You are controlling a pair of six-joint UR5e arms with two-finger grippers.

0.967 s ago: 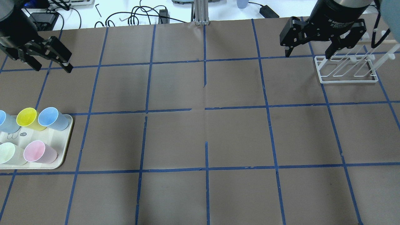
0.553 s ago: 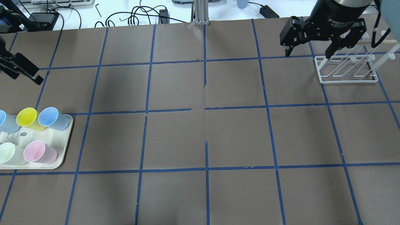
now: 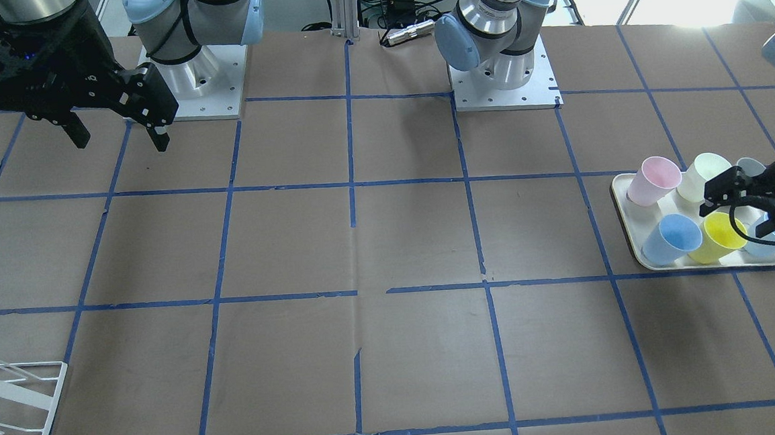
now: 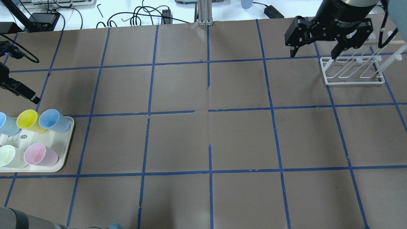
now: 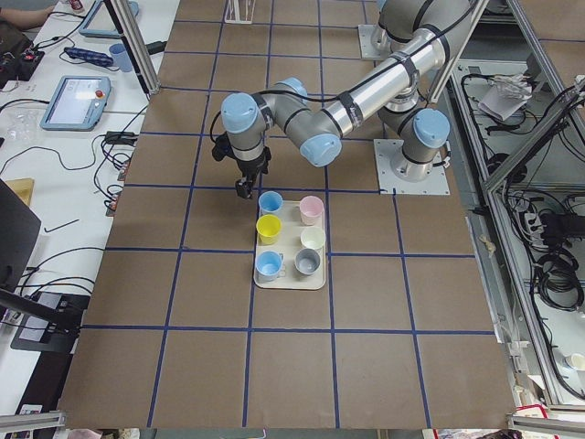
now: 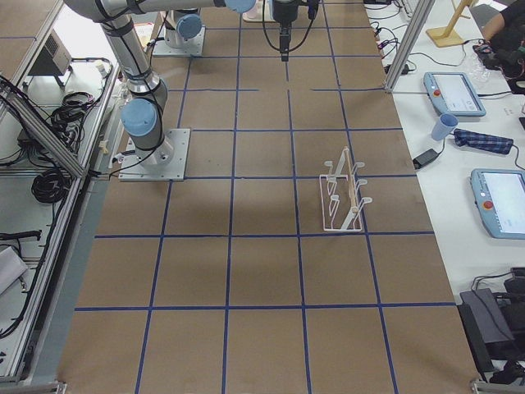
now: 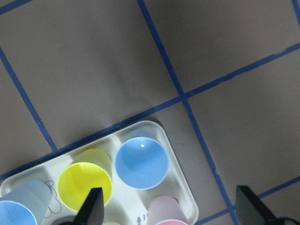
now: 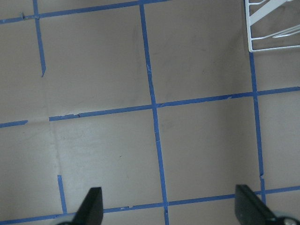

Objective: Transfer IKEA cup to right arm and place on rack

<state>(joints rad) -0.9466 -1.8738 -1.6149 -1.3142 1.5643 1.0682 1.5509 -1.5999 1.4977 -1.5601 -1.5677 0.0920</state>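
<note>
1. Hovering over the tray end of the table, the left gripper [image 7: 171,210] had its fingers spread wide, with nothing between them.
2. The IKEA cup [image 7: 141,162], the pale blue one in the tray's corner spot, stood upright with its mouth open to the wrist camera. Its long axis ran straight up toward the gripper. It lay just ahead of the fingertips, a shade toward the finger on that view's left, and not yet between them.
3. Nearer arm? No contest: the left one was over the cups. The right gripper [image 4: 313,54] hung well apart at the far end, fingers apart and empty, high above the table.
4. The tray [image 4: 66,141] carried six cups in two rows. The target's row had the yellow cup [image 7: 84,185] right beside it, then a second blue cup [image 7: 18,213]. The other row held the pink cup [image 4: 38,154], a pale cup [image 4: 8,156] and a grey cup [image 5: 308,265].
5. No cup hung on the rack's pegs.
6. My read: the left gripper needed to slide forward and drop straight down around the blue cup's wall. The yellow neighbour, sitting so close, looked the likeliest thing to get clipped.
</note>
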